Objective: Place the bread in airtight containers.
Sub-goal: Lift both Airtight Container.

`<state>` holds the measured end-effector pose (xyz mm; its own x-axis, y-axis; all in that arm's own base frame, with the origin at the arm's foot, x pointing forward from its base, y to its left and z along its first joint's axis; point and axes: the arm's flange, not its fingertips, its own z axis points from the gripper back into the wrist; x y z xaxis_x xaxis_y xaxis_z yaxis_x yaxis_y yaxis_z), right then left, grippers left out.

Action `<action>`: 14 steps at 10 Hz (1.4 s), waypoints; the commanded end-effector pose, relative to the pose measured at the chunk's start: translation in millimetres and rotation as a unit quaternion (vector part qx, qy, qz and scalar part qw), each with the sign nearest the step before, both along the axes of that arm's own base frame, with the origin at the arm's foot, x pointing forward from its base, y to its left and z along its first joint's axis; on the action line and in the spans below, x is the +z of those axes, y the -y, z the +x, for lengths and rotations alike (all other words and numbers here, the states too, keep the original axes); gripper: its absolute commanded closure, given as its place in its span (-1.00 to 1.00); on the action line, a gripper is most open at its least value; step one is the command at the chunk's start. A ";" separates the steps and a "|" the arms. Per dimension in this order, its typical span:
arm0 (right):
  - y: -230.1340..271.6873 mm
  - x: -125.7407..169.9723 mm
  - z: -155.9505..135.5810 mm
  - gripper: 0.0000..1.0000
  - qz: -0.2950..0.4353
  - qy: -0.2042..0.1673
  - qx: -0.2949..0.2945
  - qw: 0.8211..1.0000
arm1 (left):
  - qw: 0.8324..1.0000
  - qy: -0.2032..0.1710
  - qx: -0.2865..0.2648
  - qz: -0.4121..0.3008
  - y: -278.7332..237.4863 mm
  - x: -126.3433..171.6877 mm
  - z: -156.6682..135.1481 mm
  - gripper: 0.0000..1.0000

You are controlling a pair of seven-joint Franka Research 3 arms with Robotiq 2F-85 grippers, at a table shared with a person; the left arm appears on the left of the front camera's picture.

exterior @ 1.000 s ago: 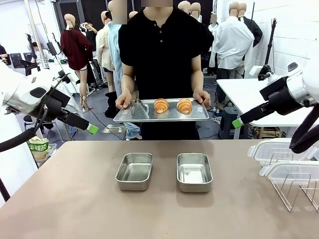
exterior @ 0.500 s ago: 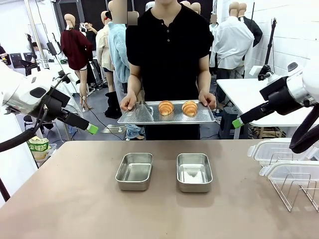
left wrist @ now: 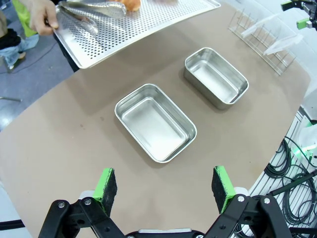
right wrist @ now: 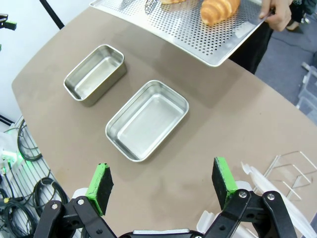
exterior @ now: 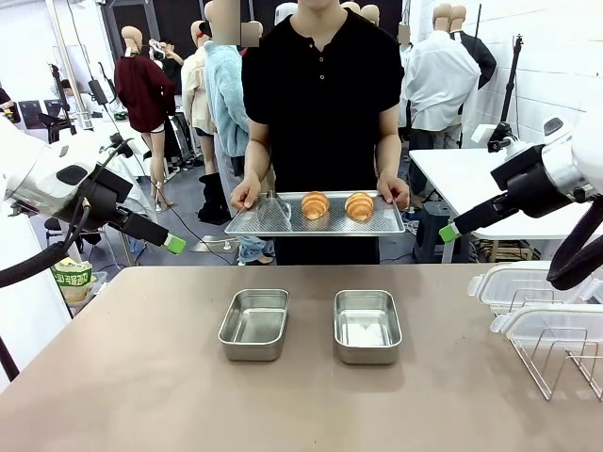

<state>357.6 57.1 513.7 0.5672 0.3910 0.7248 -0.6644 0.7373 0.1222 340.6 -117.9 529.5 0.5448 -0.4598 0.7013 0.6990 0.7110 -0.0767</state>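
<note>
Poised with left gripper (exterior: 174,245) raised off the table's (exterior: 132,377) left side and right gripper (exterior: 449,232) raised off its right. Both spread wide, gripping nothing. Ahead of the fingers, between the two grippers: left tin (exterior: 254,323) and right tin (exterior: 367,325), lidless and empty on the table. Farther beyond the fingertips: left croissant (exterior: 315,204) and right croissant (exterior: 359,205) side by side on a perforated tray (exterior: 382,221) held up in a person's hands (exterior: 393,191). Compared with a second ago: no shift in either arm, tray carried a little toward the right gripper.
</note>
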 end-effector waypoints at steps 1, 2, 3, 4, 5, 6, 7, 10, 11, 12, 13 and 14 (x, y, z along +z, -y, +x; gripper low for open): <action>0.0 0.0 0.0 -1.00 0.000 0.000 0.000 1.000 | 1.000 0.000 0.000 0.000 0.0 0.0 0.0 -1.00; -17.8 0.3 6.9 -1.00 0.012 -0.009 -0.009 1.000 | 1.000 -0.013 0.018 0.003 9.6 -7.2 11.6 -1.00; -33.6 -4.5 20.6 -1.00 -0.008 -0.039 -0.055 0.998 | 0.998 -0.049 0.034 0.004 17.8 -19.1 25.1 -1.00; -53.0 -7.3 32.8 -1.00 -0.033 -0.035 -0.056 0.997 | 0.995 -0.082 0.060 0.007 24.5 -32.4 35.2 -1.00; -71.0 -10.5 43.1 -1.00 -0.053 -0.026 -0.063 0.996 | 0.990 -0.098 0.099 0.000 32.7 -40.6 44.1 -1.00; -89.7 -20.6 59.7 -1.00 -0.060 -0.049 -0.091 0.993 | 0.986 -0.089 0.137 -0.003 40.3 -48.4 59.0 -1.00; -106.2 -32.9 66.9 -1.00 -0.072 -0.074 -0.114 0.988 | 0.982 -0.097 0.164 -0.006 47.3 -54.1 68.1 -1.00; -146.0 -88.4 87.2 -1.00 -0.125 -0.147 -0.157 0.968 | 0.956 -0.130 0.263 0.016 62.7 -76.3 95.3 -1.00; -149.0 -104.5 96.6 -1.00 -0.146 -0.160 -0.176 0.960 | 0.943 -0.153 0.290 0.047 64.6 -85.7 104.4 -1.00; -153.3 -117.1 101.0 -1.00 -0.156 -0.179 -0.189 0.953 | 0.932 -0.170 0.313 0.064 67.2 -92.1 111.6 -1.00; -154.4 -125.0 102.8 -1.00 -0.163 -0.194 -0.197 0.947 | 0.927 -0.180 0.323 0.069 72.4 -98.3 118.7 -1.00; -154.9 -133.5 105.2 -1.00 -0.170 -0.215 -0.207 0.939 | 0.921 -0.189 0.331 0.077 76.3 -106.6 129.3 -1.00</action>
<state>456.9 194.9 372.5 0.9132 0.2644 0.3101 -0.2880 0.9571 0.0322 458.2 -172.0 413.1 0.9194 -0.0322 0.3919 0.0803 0.9910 -0.1070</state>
